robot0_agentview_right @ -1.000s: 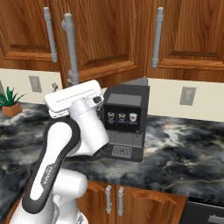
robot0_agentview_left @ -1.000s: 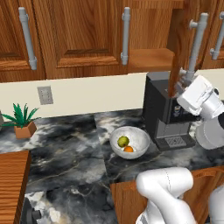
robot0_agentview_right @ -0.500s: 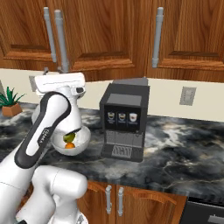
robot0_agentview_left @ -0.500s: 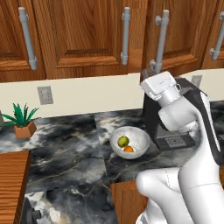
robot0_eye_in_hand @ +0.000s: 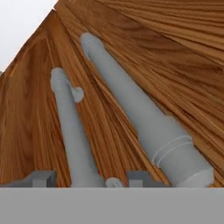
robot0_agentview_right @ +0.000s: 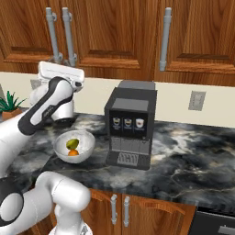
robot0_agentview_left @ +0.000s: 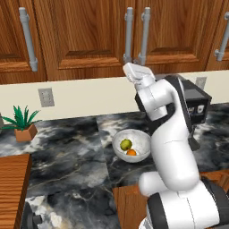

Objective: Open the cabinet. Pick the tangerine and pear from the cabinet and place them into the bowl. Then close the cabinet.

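The cabinet (robot0_agentview_left: 89,40) has both doors shut, its two grey bar handles (robot0_agentview_left: 129,31) side by side. My gripper (robot0_agentview_left: 133,61) is raised to the handles' lower ends. In the hand view the gripper (robot0_eye_in_hand: 89,178) stands open, with one handle (robot0_eye_in_hand: 74,131) between its fingertips (robot0_eye_in_hand: 41,177) and a gap on each side; the other handle (robot0_eye_in_hand: 144,122) lies beside it. On the counter below, the pale bowl (robot0_agentview_left: 144,142) holds the yellow-green pear (robot0_agentview_left: 126,144) and the orange tangerine (robot0_agentview_left: 131,152). The right base view shows the same bowl (robot0_agentview_right: 87,140), pear (robot0_agentview_right: 72,143), tangerine (robot0_agentview_right: 73,153) and gripper (robot0_agentview_right: 66,61).
A black coffee machine (robot0_agentview_right: 131,124) stands right of the bowl. A potted plant (robot0_agentview_left: 21,123) sits at the counter's far left, below and left of a wall outlet (robot0_agentview_left: 45,96). Neighbouring doors carry lone handles (robot0_agentview_left: 27,38). A wooden surface (robot0_agentview_left: 11,188) juts in at lower left.
The cabinet's right door, open a second ago, has swung shut as my arm moved left with its handle. My fingers have since parted off the handle.
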